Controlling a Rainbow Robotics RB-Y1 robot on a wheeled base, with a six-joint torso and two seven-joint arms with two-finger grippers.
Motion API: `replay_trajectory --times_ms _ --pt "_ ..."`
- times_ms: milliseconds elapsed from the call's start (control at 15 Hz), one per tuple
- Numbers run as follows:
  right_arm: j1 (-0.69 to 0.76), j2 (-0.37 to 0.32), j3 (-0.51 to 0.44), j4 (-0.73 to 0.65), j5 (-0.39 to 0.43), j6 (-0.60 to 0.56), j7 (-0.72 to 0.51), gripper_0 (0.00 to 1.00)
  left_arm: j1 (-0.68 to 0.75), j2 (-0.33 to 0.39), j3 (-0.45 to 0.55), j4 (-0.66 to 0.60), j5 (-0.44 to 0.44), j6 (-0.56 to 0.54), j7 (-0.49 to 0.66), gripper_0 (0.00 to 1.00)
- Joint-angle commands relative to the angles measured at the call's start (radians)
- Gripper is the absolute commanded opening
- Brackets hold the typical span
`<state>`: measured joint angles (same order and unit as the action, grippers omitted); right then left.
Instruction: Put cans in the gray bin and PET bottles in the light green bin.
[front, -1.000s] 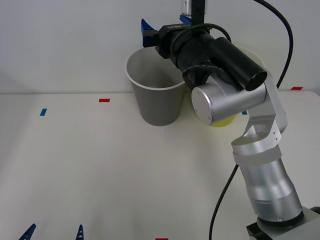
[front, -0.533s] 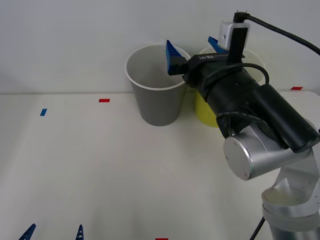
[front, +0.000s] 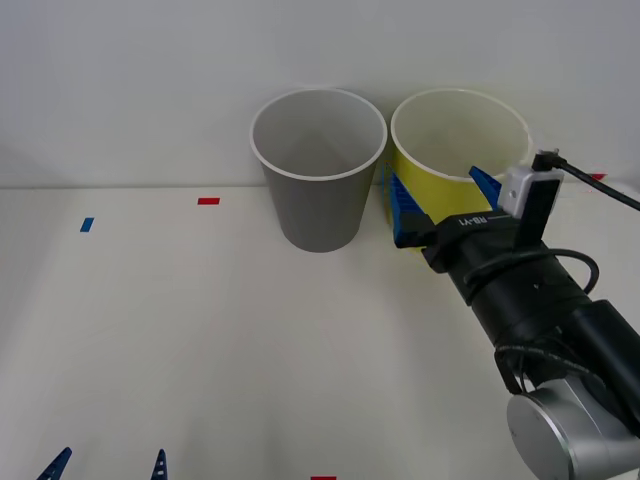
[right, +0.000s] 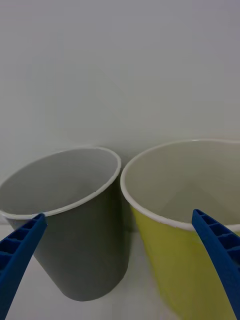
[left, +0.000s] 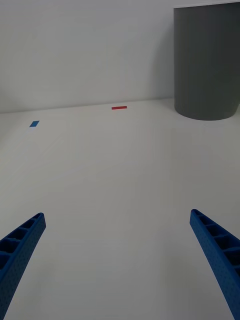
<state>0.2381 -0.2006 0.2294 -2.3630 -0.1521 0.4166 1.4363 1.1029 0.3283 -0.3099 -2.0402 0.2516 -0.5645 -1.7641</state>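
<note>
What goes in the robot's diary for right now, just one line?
right gripper: open, empty, before light green bin | left gripper: open, low over table | gray bin: upright

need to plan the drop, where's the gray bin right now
In the front view the gray bin stands upright at the table's far edge, immediately left of the light green bin.

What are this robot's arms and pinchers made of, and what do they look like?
The right gripper has two blue ribbed, wedge-shaped fingers on a black cylindrical wrist with small white lettering. Behind it is a round silver joint. A white and black camera block with a black cable sits on top. The left gripper has matching blue fingertips.
</note>
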Motion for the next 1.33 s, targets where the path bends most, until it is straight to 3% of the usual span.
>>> replay_trajectory --times_ms 67,267,533,733,1000,1333 --pt "0.118 -0.049 -0.009 -0.081 -0.001 -0.015 0.004 1.0 0.0 0.0 0.0 0.0 0.0 0.0 0.0 1.0" --pt "0.17 -0.092 -0.01 -0.101 0.003 -0.019 0.001 1.0 0.0 0.0 0.0 0.0 0.0 0.0 0.0 1.0" --pt "0.247 -0.083 -0.007 -0.113 0.032 -0.044 0.012 1.0 0.0 0.0 0.0 0.0 0.0 0.0 0.0 1.0" --pt "0.268 -0.128 -0.01 -0.097 0.06 -0.095 0.009 1.0 0.0 0.0 0.0 0.0 0.0 0.0 0.0 1.0" --pt "0.357 -0.094 0.007 0.074 0.088 -0.397 0.016 1.0 0.0 0.0 0.0 0.0 0.0 0.0 0.0 1.0" --pt "0.501 -0.105 0.004 0.205 0.068 -0.642 0.044 1.0 0.0 0.0 0.0 0.0 0.0 0.0 0.0 1.0"
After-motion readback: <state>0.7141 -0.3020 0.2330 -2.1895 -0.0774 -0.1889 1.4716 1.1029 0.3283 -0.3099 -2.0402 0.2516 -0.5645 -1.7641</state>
